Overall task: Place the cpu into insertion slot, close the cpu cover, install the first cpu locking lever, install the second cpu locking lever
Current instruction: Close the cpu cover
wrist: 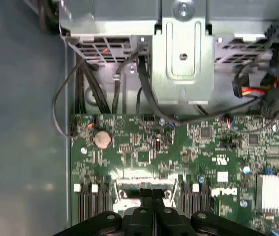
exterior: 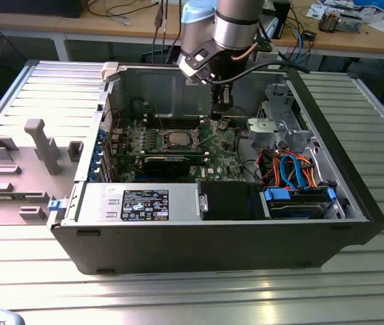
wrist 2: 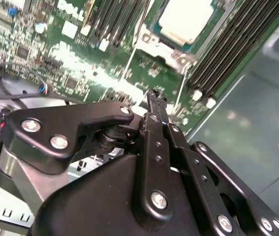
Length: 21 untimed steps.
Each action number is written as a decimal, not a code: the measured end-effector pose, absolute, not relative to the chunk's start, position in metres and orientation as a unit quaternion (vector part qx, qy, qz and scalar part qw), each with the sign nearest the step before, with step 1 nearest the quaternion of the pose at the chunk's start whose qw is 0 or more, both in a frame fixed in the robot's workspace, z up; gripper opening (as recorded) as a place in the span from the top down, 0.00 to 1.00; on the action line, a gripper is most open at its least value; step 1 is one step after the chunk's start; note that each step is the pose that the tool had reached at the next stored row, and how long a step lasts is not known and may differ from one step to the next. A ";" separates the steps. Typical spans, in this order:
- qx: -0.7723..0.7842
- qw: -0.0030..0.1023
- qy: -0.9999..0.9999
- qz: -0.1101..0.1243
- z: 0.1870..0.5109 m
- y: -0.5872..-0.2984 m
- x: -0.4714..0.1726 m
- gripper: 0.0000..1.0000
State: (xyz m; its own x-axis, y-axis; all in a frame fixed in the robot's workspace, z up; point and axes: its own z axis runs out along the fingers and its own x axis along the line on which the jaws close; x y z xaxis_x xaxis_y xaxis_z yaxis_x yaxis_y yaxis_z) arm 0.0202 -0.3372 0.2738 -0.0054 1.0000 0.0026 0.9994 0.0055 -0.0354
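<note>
From where I stand, the gripper (wrist: 152,192) hangs low over the green motherboard (wrist: 144,147), black fingers pressed together. Its tips are just beside a silvery metal strip (wrist: 129,184) set between dark memory slots (wrist: 87,206). A coin cell battery (wrist: 102,139) sits near the board's edge. Past the board stands a grey metal drive cage (wrist: 183,59), with black cables (wrist: 146,93) trailing down to the board.

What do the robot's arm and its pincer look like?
The arm is a shiny silver-grey tube with a light-blue cap and a black cable. Its pincer is black, made of flat jointed bars with silver screws.
</note>
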 end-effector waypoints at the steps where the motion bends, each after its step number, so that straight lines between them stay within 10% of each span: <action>1: -0.704 0.016 -0.710 0.014 0.271 -0.337 0.027 0.89; 21: -0.696 0.022 -0.718 0.017 0.245 -0.336 0.029 0.89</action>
